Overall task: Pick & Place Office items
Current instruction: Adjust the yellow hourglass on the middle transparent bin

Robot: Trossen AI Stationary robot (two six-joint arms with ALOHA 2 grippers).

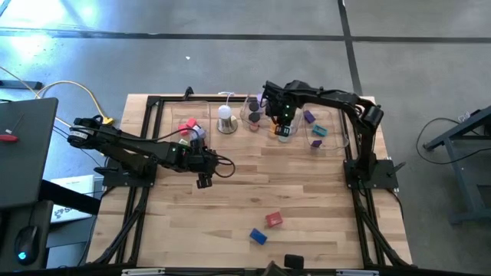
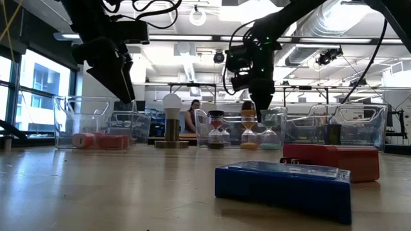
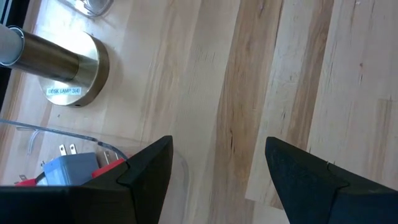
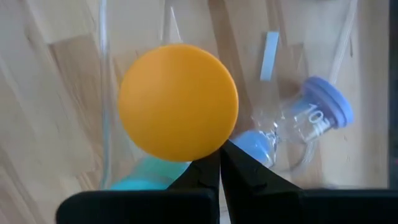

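Observation:
At the table's back stand clear trays. The middle tray [image 1: 253, 103] holds upright sand timers; an orange-capped timer [image 4: 178, 101] stands beside a teal timer [image 2: 270, 131] and a dark red timer [image 2: 217, 131]. My right gripper [image 4: 221, 163] points straight down, shut, with its tips at the rim of the orange cap. A lilac-capped timer [image 4: 298, 124] lies on its side nearby. My left gripper [image 3: 217, 180] hangs open over bare wood beside the left tray [image 3: 37, 134], which holds red and blue pieces [image 3: 62, 171]. A red block [image 1: 274, 220] and a blue block [image 1: 258, 236] lie flat near the front edge. My right gripper comes from above with its shut fingertips [image 4: 208, 165] right at the edge of the orange timer's top cap [image 4: 214, 140]. I cannot tell whether they touch it. The timer stands upright in the tray.
A desk lamp with a white dome on a metal base [image 1: 225, 119] stands between the left and middle trays. The right tray [image 1: 337, 142] holds purple and teal pieces. A black object [image 1: 294, 262] sits at the front edge. Bare wood stretches across the table's middle.

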